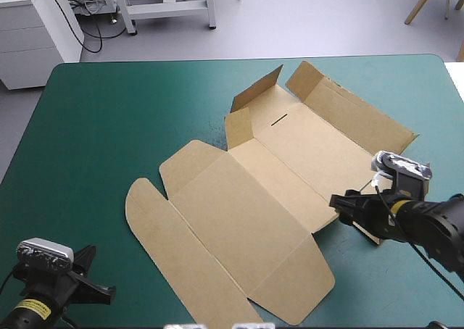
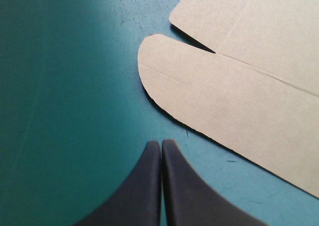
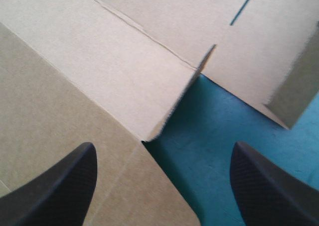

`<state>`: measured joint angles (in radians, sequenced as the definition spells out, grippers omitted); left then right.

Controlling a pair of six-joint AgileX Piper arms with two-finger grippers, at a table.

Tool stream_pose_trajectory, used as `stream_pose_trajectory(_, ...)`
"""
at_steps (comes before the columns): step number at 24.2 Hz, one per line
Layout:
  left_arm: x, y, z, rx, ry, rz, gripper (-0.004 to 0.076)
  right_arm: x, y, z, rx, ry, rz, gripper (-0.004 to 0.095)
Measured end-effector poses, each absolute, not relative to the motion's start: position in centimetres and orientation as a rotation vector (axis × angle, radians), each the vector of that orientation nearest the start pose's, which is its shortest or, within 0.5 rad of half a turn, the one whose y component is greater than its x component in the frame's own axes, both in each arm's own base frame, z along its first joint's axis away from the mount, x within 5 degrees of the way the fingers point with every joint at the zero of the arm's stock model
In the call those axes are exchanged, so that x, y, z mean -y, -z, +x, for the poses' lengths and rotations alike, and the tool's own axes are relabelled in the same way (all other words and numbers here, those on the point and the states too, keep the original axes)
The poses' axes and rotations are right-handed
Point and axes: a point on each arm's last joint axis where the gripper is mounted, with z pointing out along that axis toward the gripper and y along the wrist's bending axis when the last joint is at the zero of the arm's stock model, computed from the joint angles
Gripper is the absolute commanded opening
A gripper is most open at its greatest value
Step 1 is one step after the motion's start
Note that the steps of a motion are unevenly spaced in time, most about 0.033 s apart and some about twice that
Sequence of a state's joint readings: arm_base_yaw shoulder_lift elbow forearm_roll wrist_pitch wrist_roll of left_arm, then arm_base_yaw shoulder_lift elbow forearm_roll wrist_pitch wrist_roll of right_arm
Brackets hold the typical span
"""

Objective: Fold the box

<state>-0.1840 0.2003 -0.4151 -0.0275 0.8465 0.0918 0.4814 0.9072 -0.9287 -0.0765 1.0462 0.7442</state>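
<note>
The brown box [image 1: 239, 213] lies mostly flat in the middle of the table, with a few short flaps [image 1: 258, 91] raised at its far end. My right gripper [image 1: 345, 210] is open, well above the box's right edge. In the right wrist view a notch in the box's edge [image 3: 149, 134] sits between its black fingers [image 3: 75, 181], and the right gripper [image 3: 164, 147] holds nothing. My left gripper [image 1: 107, 294] is shut near the table's front left corner. In the left wrist view the left gripper [image 2: 161, 147] points at the box's rounded flap [image 2: 199, 86], a short way ahead and apart from it.
Bare teal-green cover [image 1: 87, 126] stretches wide to the left of the box and beyond its far end. The table's right edge [image 1: 448, 75] runs close behind the right arm.
</note>
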Motion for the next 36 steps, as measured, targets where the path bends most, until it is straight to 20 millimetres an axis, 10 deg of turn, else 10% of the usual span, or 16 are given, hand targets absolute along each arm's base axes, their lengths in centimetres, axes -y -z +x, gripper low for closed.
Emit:
stream_pose_trajectory(6,0.9,-26.5,4.1,-2.097,0.088,0.284,-0.001,-8.8,-31.5,18.2,-2.644,-0.419,0.451,0.0608)
stream_pose_trajectory(16,0.9,-26.6,4.0,-2.096,0.088,0.284,-0.001,-6.2,-27.7,22.2,-2.78,-0.444,0.874,0.0458)
stream_pose_trajectory(22,0.9,-26.6,4.0,-2.096,0.088,0.284,-0.001,-6.9,-25.8,23.9,-2.824,-0.509,0.878,0.0361)
stream_pose_trajectory(27,0.9,-26.6,4.0,-2.096,0.088,0.284,-0.001,-7.2,-25.0,24.3,-2.856,-0.51,0.851,-0.0024)
stream_pose_trajectory(36,0.9,-26.6,4.0,-2.096,0.088,0.284,-0.001,-6.9,-24.9,24.5,-2.878,-0.451,0.734,-0.0019)
